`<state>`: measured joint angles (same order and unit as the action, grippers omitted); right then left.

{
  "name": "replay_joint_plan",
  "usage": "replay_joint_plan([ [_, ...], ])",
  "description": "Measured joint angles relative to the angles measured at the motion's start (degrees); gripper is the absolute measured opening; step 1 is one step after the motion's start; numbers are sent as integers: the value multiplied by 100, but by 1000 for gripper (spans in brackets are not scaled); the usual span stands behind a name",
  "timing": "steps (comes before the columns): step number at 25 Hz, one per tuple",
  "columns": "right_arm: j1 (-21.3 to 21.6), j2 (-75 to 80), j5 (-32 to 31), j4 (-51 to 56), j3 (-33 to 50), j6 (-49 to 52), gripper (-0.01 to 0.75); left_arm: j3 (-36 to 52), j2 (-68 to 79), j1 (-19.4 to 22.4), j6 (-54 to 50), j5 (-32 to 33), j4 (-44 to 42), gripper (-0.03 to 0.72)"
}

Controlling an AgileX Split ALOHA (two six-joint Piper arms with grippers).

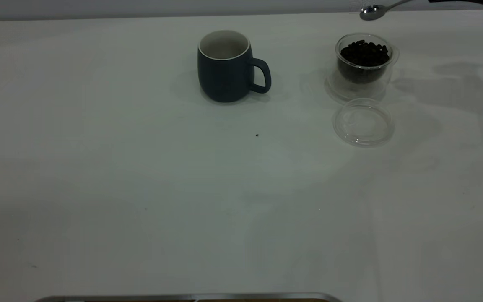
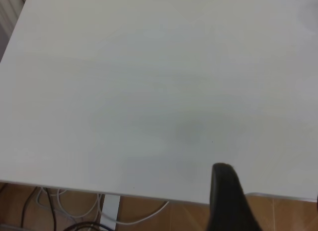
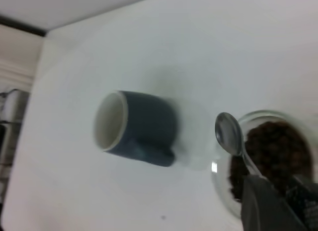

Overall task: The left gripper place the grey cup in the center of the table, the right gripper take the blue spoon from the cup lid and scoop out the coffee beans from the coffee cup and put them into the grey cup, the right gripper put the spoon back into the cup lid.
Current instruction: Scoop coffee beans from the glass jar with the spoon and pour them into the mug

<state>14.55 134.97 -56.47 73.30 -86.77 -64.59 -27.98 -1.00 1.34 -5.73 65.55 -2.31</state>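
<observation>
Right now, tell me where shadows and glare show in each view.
Exterior view: soft arm shadows cross the table right of the coffee cup, and the cup lid shows faint glints. Left wrist view: a dim smudge of shadow. Right wrist view: the grey cup is soft-edged, the blue spoon glints.

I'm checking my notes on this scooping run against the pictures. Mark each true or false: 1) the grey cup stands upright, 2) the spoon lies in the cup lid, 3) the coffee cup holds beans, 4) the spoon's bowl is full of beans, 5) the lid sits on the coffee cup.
1) True: the grey cup stands upright on the table.
2) False: the cup lid is empty; the right gripper holds the blue spoon in the air.
3) True: coffee beans fill the coffee cup.
4) False: its bowl looks empty.
5) False: the lid lies on the table beside it.
</observation>
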Motion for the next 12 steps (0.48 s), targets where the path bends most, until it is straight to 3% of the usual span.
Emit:
replay_joint_plan([
  [12,-95,427,562,-273,-71,121,92,0,0,0,0,0,0,489],
])
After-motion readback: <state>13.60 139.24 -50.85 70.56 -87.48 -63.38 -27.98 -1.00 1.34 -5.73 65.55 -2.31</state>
